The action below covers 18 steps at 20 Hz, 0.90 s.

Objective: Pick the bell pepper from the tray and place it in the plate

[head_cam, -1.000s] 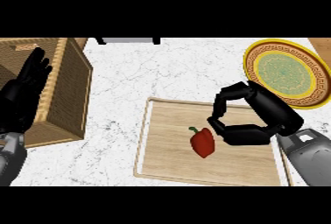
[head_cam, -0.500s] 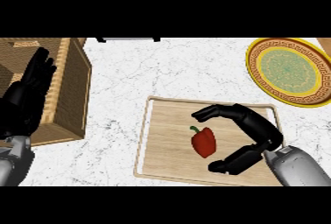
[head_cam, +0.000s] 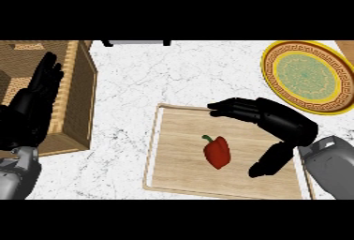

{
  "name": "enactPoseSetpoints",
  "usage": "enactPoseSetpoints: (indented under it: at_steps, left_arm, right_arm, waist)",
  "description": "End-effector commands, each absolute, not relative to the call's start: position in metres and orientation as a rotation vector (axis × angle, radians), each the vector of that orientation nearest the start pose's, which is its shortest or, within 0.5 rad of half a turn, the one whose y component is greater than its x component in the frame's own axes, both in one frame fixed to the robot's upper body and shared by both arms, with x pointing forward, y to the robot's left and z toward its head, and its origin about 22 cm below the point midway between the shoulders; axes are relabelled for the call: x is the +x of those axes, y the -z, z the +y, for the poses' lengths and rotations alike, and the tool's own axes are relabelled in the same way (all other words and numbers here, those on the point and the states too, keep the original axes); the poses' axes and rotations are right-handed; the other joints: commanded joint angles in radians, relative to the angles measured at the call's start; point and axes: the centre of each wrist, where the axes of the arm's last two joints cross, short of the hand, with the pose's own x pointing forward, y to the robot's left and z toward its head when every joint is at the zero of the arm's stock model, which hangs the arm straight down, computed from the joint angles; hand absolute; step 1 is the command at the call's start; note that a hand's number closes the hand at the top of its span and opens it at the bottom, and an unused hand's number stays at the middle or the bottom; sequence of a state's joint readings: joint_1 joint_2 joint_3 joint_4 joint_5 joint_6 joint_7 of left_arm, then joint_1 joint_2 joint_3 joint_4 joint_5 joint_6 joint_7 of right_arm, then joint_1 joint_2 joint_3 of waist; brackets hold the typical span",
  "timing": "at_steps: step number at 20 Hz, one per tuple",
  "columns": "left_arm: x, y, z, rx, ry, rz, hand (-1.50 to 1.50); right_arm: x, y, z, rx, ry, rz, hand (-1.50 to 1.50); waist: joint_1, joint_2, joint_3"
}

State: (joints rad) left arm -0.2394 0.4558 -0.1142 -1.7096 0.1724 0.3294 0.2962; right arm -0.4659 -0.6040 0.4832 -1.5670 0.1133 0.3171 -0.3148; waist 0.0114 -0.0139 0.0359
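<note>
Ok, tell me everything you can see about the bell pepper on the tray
The bell pepper is red and glossy, with a short green stem at its upper left end. It looks whole and lies on its side, lengthwise up and down in the head view, near the middle of the light wooden tray. Only the tray touches it. The right robot hand arches around it from the right, fingers above and thumb to its lower right, with gaps on both sides, so it is not yet gripped.
</note>
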Motion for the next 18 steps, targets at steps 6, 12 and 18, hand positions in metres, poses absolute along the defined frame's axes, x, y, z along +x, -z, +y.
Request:
enactPoseSetpoints:
  at_steps: [6,12,18]
  left_arm:
    - [0.259,-0.041,0.258,0.239,0.040,-1.312,0.00]
    - [0.262,-0.036,0.257,0.232,0.037,-1.305,0.00]
    - [0.255,-0.034,0.248,0.208,0.049,-1.312,0.00]
  right_arm:
    - [0.310,-0.131,-0.208,0.006,-1.783,-1.511,-1.50]
    - [0.307,-0.123,-0.182,-0.020,-1.891,-1.389,-1.50]
    - [0.311,-0.114,-0.172,-0.044,-1.903,-1.326,-1.50]
  waist:
    - [0.007,0.024,-0.041]
    - [0.000,0.029,-0.041]
    - [0.007,0.028,-0.039]
